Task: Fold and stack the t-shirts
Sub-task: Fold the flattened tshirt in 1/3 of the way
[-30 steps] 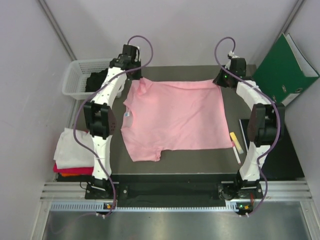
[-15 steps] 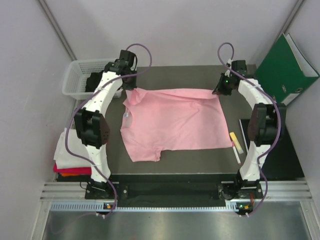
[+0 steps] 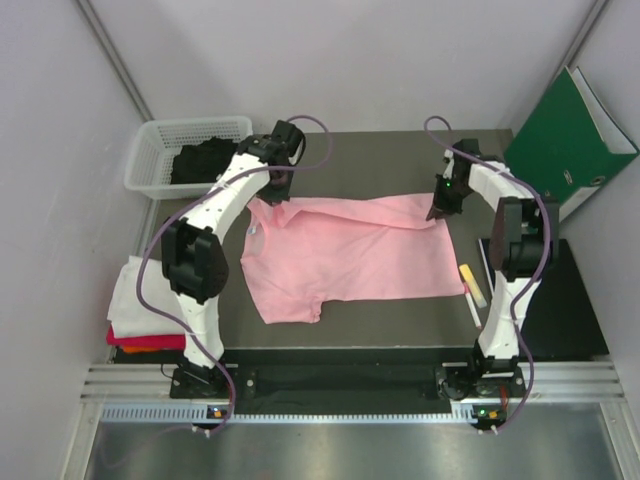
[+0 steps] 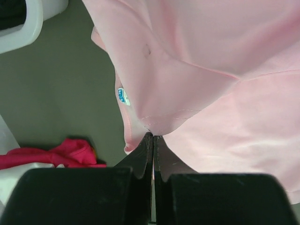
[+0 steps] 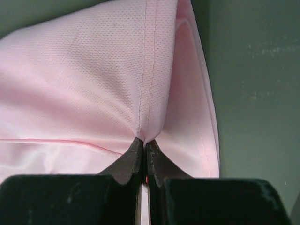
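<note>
1. Pink t-shirt (image 3: 345, 255) lies on the tabletop (image 3: 390, 160). Its far edge is lifted and rolled toward the near side; the near half is flat, w/ neck label (image 3: 255, 230) at left.
2. Left hand (image 4: 153, 137): fingers pinched tight on the far-left corner.
3. Right hand (image 5: 143, 142): also clamped, on the seam at the far-right corner.
4. Likely step: folding far half over near half.
5. Risk: both pinches sit at the very fingertips w/ little cloth, so a tug could pull it free.
6. Risk: hands travelling unevenly would skew the fold or bunch the sleeve under.
7. Folded stack (image 3: 140, 300) sits at the left edge, well apart.
</note>
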You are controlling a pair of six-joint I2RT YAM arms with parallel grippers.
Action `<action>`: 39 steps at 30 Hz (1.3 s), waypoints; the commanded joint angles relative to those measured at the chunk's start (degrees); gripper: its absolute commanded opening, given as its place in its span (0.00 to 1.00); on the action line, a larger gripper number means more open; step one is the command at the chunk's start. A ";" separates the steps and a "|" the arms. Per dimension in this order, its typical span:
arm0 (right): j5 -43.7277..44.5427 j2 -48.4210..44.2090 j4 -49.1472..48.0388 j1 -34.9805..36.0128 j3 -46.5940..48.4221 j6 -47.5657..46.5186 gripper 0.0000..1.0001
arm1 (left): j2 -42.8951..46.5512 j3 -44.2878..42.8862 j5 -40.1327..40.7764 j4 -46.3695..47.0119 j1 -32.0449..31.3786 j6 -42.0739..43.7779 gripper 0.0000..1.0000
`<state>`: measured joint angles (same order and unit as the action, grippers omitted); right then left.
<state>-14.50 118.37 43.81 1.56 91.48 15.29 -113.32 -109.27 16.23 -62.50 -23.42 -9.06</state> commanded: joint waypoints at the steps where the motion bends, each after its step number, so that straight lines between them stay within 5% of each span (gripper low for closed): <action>1: 2.02 -6.12 4.60 -1.04 -2.09 -1.05 0.00 | 0.55 1.69 4.42 -2.63 -0.57 -1.57 0.00; 11: 2.37 -5.52 9.62 -1.04 -9.21 -2.28 0.01 | -0.33 7.31 8.03 -5.26 -3.56 -4.30 0.00; 13: 2.28 -4.99 10.68 -1.04 -9.48 -3.24 0.20 | 0.11 7.93 8.20 -5.18 -4.09 -4.65 0.04; 14: 2.63 -5.34 10.68 -1.04 -10.00 -3.33 0.47 | 0.20 7.94 8.64 -5.44 -4.61 -4.83 0.22; 15: 3.51 -5.95 9.98 -1.04 -10.09 -3.25 0.59 | 0.72 8.02 9.51 -5.35 -4.70 -5.09 0.43; 16: 3.95 -6.48 9.45 -1.04 -10.18 -2.90 0.64 | 1.16 8.20 10.22 -5.09 -4.88 -5.70 0.75; 18: 5.70 -8.15 8.49 -1.12 -9.22 -2.46 0.89 | 2.39 8.29 11.10 -3.69 -4.88 -5.97 0.96; 21: 8.25 -8.59 7.08 -1.12 -6.50 -1.84 0.99 | 3.89 8.11 11.63 -0.71 -4.79 -6.14 0.98; 29: 14.32 -6.75 0.49 -1.21 0.18 1.23 0.96 | -0.75 3.73 10.14 5.37 -1.28 -6.23 0.98; 39: 10.55 -0.24 -5.05 -2.97 2.21 2.46 0.88 | -6.38 -0.76 -9.80 16.35 10.58 -6.50 0.90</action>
<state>-2.07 116.25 42.76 -0.97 93.51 16.21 -118.24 -106.98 15.33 -52.42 -15.90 -15.11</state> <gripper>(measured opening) 0.907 0.932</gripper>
